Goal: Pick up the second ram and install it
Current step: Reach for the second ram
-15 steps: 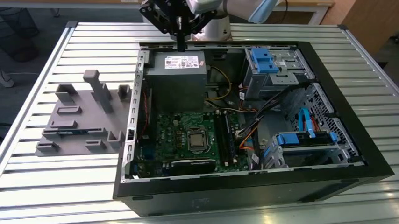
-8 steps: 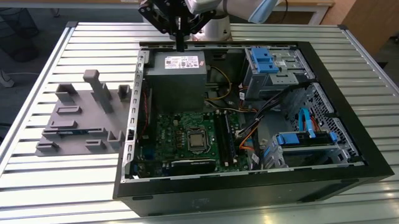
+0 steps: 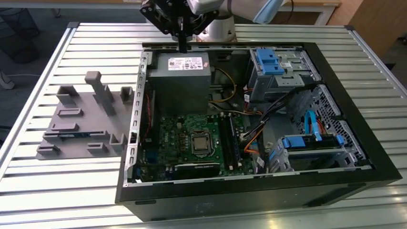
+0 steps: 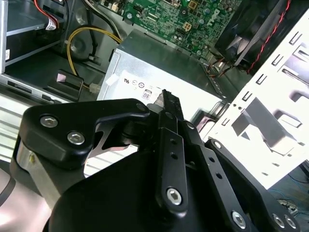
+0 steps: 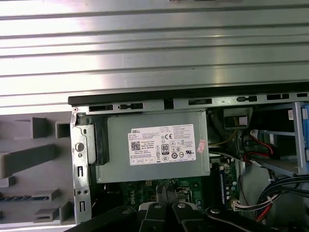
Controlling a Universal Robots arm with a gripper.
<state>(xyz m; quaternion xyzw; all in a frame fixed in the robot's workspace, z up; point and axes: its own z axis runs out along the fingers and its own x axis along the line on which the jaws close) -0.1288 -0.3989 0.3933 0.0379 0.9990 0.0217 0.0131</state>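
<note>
Finding: the gripper (image 3: 183, 47) hung over the far edge of the power supply (image 3: 180, 71), inside the line of the open case (image 3: 356, 95). In both wrist views its jaws were drawn together with nothing between them.

The ram (image 3: 75, 135) was not in hand. It sat in a slot of the grey rack (image 3: 79, 119) on the table (image 3: 38, 181), towards the exterior view's left, outside the case and well apart from the gripper. In the first wrist view it appeared as a dark strip (image 5: 21, 197) in that rack. The rack's slot presumably held it fixed so it could be gripped.

The case lay on its side with the panel off, so the motherboard (image 3: 184, 138) faced upward and could be reached from above.

Assessment: pickup not yet made.
</note>
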